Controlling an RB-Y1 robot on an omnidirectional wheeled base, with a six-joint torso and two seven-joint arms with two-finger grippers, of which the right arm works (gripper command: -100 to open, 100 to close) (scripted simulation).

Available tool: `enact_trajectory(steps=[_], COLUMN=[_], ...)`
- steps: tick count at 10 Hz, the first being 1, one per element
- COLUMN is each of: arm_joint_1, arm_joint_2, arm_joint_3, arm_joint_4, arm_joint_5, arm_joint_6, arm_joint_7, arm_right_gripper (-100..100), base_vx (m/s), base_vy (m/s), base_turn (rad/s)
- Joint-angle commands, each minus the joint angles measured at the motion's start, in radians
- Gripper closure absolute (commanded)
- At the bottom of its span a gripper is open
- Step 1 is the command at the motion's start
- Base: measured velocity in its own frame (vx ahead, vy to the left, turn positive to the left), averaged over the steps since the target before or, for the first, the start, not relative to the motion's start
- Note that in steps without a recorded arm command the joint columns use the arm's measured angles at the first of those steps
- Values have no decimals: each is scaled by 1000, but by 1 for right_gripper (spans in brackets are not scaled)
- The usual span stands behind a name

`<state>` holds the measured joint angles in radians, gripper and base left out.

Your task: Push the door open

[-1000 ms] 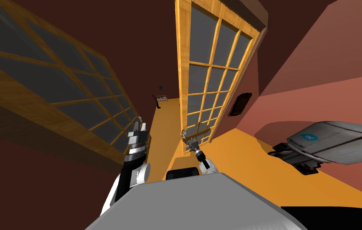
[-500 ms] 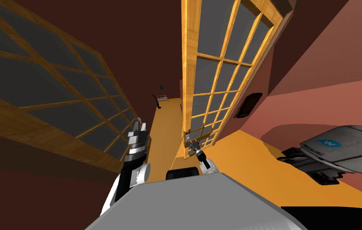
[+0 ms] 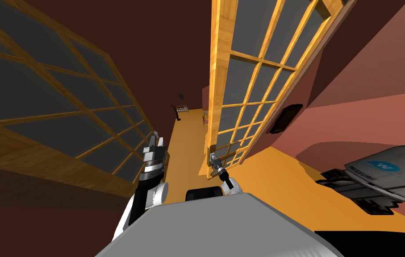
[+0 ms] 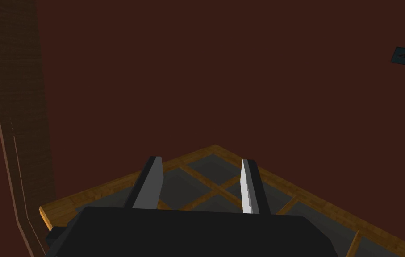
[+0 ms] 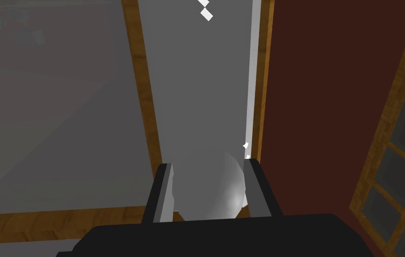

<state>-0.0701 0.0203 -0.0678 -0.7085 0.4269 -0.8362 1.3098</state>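
Gripping at the door (image 3: 219, 67): right gripper (image 3: 213, 157) sits low on its near edge in the head view, arm reaching forward from the chest tip

Right wrist view: fingers (image 5: 164, 192) are pinched about a round grey knob (image 5: 226, 198), one blade on each side, and the far-side blade touches it. The knob sits on a tall grey plate (image 5: 197, 89) between two wooden bars of the door

The door is a wooden frame with grey panes. It stands just right of the strip of orange floor (image 3: 183, 138) that runs ahead, with its edge turned toward me

Left gripper (image 3: 156, 140) is raised on the other side of the strip, near a second glazed wooden panel (image 3: 63, 102). Its blades are spread apart with nothing between them (image 4: 201, 159)

A grey appliance with a blue logo (image 3: 389, 167) lies on the floor well to the right
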Motion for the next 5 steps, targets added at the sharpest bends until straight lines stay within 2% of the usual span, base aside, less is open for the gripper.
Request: enact_trajectory(steps=[1, 4, 5], arm_joint_1=[1, 1, 1], arm_joint_2=[-4, -4, -6], arm_joint_3=[-3, -3, 1], arm_joint_4=[0, 0, 0], arm_joint_5=[-1, -1, -14], arm_joint_6=[1, 1, 0], arm_joint_7=[0, 0, -30], arm_right_gripper=[100, 100, 100], base_vx=[-22, -3, 18], base_vy=[-3, -1, 7], base_turn=[-11, 0, 48])
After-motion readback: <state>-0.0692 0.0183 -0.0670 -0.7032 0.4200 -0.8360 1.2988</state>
